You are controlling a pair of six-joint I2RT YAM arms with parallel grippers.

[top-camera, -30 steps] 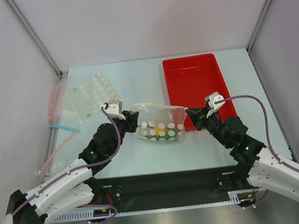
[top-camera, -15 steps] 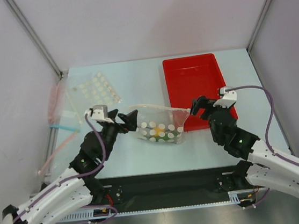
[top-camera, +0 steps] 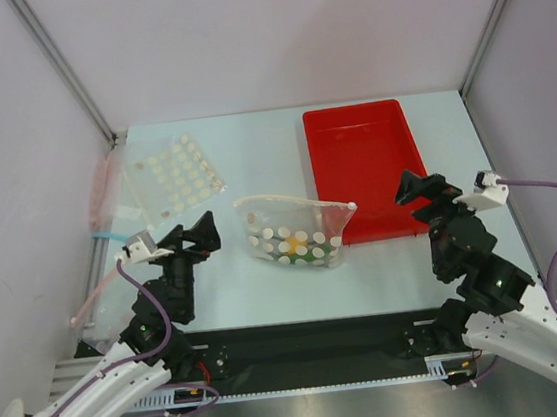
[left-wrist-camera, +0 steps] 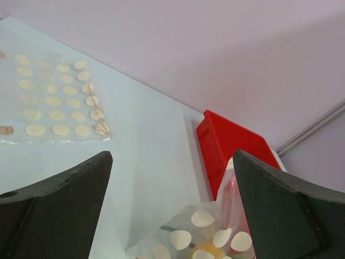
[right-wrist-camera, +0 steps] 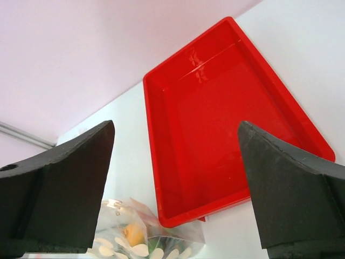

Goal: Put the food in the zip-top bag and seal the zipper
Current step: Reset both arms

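The zip-top bag (top-camera: pixel 297 235) lies on the table between the two arms, touched by neither. Food shows through it: a yellow ball (top-camera: pixel 288 243) and green pieces (top-camera: pixel 276 258). The zipper (top-camera: pixel 293 201) runs along the bag's far edge, its white slider (top-camera: pixel 351 204) at the right end by the tray. My left gripper (top-camera: pixel 205 239) is open, left of the bag and clear of it. My right gripper (top-camera: pixel 419 188) is open, right of the bag beside the tray. The bag (left-wrist-camera: pixel 210 226) and yellow ball (left-wrist-camera: pixel 207 251) show between the left fingers. The right wrist view catches the bag (right-wrist-camera: pixel 140 240) low down.
A red tray (top-camera: pixel 359 124) with nothing in it stands at the back right, also seen as the tray (right-wrist-camera: pixel 215 124) and the tray (left-wrist-camera: pixel 232 143). A flatter dotted bag (top-camera: pixel 174 170) and plain clear bags (top-camera: pixel 107 203) lie at the back left.
Both grippers were shut on the bag's two ends; they have opened, let go and drawn back and outward. The bag has settled on the table.
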